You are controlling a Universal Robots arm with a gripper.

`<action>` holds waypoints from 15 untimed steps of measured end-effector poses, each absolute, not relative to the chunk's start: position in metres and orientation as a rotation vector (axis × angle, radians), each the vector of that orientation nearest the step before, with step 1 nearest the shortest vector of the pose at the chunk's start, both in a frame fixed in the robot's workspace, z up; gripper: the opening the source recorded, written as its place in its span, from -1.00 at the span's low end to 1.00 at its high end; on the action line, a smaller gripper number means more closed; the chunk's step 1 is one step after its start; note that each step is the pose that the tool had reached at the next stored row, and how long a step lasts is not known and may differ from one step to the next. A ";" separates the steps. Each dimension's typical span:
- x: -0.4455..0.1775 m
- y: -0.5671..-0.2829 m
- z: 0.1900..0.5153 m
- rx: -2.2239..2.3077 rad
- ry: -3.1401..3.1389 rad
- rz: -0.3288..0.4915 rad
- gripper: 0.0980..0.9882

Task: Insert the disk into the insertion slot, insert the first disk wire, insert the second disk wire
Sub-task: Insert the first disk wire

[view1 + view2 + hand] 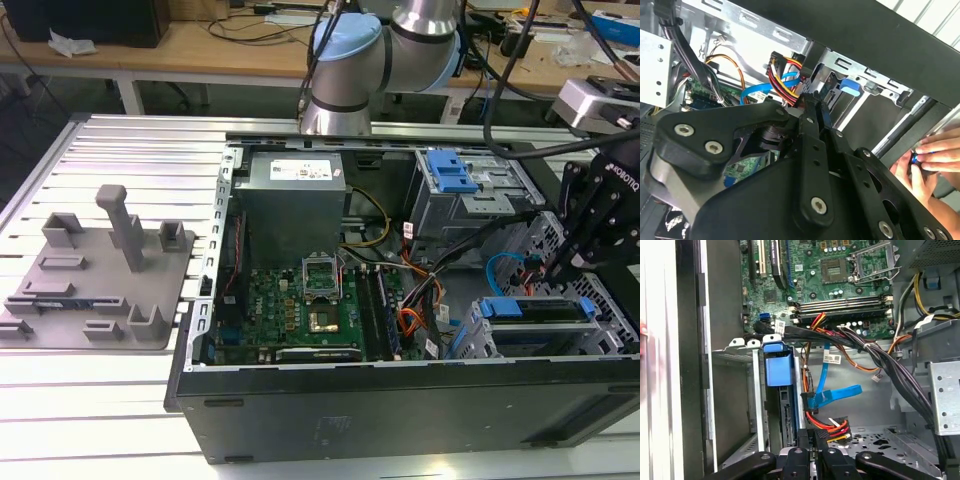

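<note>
Gripping the second disk wire by its plug, the pincer sits just beside the disk.

Bright, perhaps overhead light; computer case interior shadowed

disk: 1 | light-blue cable: 1 | orange cable: 1 | blue latch: 3
</note>
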State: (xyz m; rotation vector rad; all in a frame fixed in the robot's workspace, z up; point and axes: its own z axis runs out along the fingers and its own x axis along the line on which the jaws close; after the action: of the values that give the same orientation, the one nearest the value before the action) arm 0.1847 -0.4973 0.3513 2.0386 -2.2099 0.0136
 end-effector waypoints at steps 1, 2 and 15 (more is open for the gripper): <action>0.185 -0.497 0.351 2.039 -2.210 0.013 -0.86; 0.185 -0.497 0.351 2.039 -2.210 0.013 -0.86; 0.182 -0.507 0.351 2.052 -2.199 0.015 -0.86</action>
State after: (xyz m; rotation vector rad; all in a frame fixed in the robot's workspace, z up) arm 0.1824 -0.5071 0.3513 2.0521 -2.1992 0.0152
